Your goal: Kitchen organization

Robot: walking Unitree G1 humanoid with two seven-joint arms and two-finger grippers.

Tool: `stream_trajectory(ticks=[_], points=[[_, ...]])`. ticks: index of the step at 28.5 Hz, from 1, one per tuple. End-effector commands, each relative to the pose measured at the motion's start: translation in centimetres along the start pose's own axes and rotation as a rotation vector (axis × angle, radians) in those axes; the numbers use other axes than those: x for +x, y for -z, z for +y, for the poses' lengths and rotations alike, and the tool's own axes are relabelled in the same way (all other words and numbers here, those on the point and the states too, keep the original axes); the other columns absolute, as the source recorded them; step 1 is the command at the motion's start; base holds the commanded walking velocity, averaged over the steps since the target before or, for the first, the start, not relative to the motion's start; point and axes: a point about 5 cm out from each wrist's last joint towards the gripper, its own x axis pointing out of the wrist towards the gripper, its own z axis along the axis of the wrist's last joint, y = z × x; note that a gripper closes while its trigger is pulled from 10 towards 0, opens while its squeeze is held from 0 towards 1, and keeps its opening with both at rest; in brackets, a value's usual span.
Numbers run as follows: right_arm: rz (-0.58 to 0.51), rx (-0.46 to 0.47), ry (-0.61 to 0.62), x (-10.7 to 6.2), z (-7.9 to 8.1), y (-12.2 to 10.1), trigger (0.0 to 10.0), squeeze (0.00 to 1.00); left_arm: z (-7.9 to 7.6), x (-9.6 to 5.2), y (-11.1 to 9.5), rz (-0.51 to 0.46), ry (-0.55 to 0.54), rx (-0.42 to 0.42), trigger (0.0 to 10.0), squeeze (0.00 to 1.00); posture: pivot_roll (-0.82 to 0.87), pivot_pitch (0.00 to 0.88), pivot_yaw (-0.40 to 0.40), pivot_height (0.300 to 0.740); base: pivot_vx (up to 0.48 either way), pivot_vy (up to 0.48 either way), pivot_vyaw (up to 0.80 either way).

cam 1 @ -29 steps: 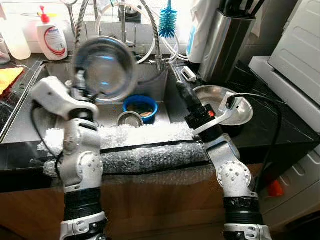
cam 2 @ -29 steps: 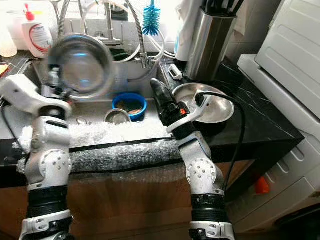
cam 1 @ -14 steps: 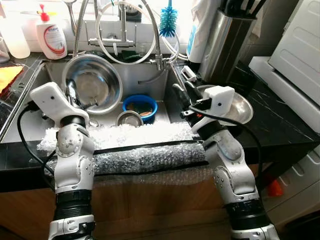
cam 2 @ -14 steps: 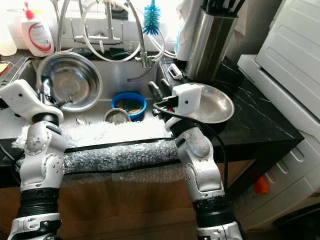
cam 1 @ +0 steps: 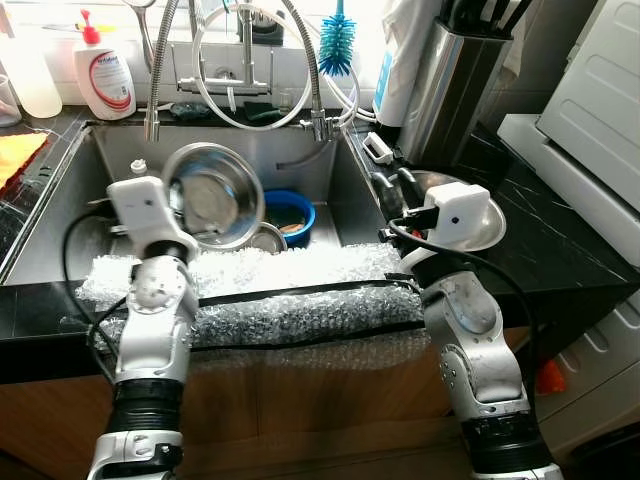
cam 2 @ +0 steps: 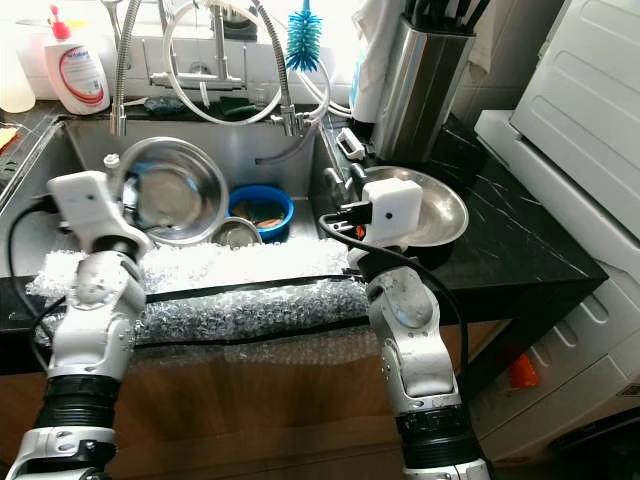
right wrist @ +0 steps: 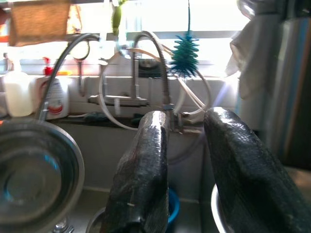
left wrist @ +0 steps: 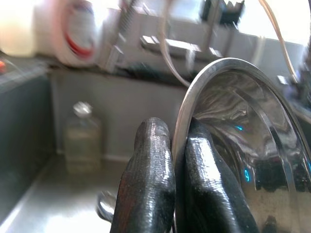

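The left gripper (left wrist: 167, 194) pinches the rim of a steel bowl (cam 1: 212, 194), fingers (left wrist: 146, 184) closed on either side of it, holding the bowl tilted on edge above the sink (cam 1: 300, 160). Just beyond it in the sink sit a blue bowl (cam 1: 290, 210) and a small steel cup (cam 1: 266, 238). The right gripper (right wrist: 187, 165) hovers at the sink's right edge with its fingers apart and empty, beside a steel pan (cam 1: 480, 215) on the black counter (cam 1: 560, 260). Bubble wrap (cam 1: 290, 300) pads the near counter edge.
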Motion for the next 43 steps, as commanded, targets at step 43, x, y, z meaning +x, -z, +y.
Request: stream_trajectory(ticks=[43], points=[[0.113,0.033,0.103,-2.5,-1.0,3.7,10.0,0.0,0.2,4.4,3.4,0.378,0.106,0.24,10.0,0.0,0.0,0.0,-0.076,0.74,0.0,0.0,0.0]])
